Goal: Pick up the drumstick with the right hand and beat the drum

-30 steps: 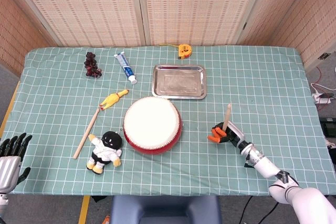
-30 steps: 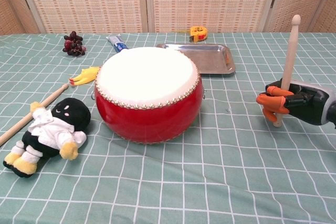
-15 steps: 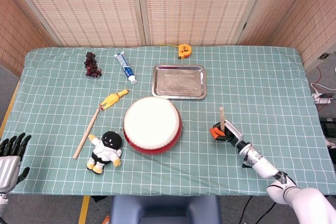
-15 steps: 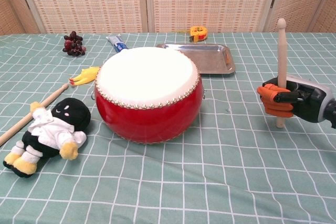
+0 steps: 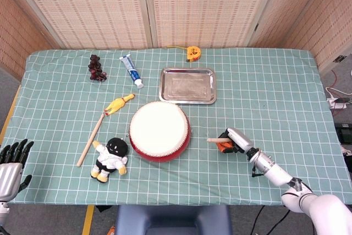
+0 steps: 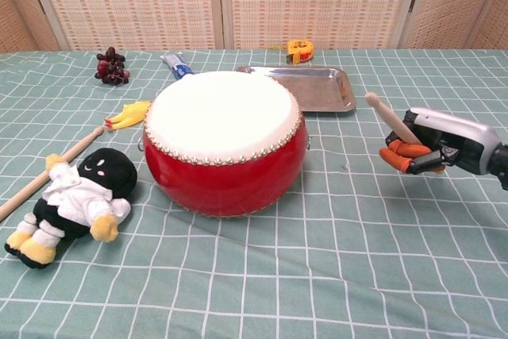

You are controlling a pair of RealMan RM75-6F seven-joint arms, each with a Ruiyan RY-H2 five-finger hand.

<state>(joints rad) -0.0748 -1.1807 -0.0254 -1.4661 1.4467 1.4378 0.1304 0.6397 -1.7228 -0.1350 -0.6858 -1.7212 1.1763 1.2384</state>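
Since a second ago: your stick point(image 6: 392, 122) has swung from upright to a tilt toward the drum point(image 6: 225, 140), tip leading. Nothing else on the table has shifted.

Item 1, right hand point(image 6: 432, 147). It grips the stick near its lower end, orange fingertips point(image 6: 401, 154) curled under the shaft. The hand hovers just right of the drum, clear of the cloth point(image 5: 275, 97) as far as the chest view shows. Its forearm runs back to the lower right corner of the head view. The wrist is rolled so the stick leans left; you appear to be mid-stroke, judging by that lean.

Item 2, stick. Held, not touching the drum. In the head view its tip point(image 5: 209, 140) points at the red wall and stops short of it. The tip sits near rim height in the chest view, so I judge you would need more reach and some lift to land on the white skin rather than the side.

Item 3, drum. Centre of the table, skin up, near the front edge, within the right arm's reach.

Item 4, left hand point(image 5: 12, 160). Off the table's left corner, holding nothing, fingers apart and extended. Parked, as the task gives it no part.

Item 5, bystanders. Doll point(image 5: 110, 159) and a long rod point(image 5: 91, 139) left of the drum; tray point(image 5: 187, 85) behind it. None lie in the stroke's path.
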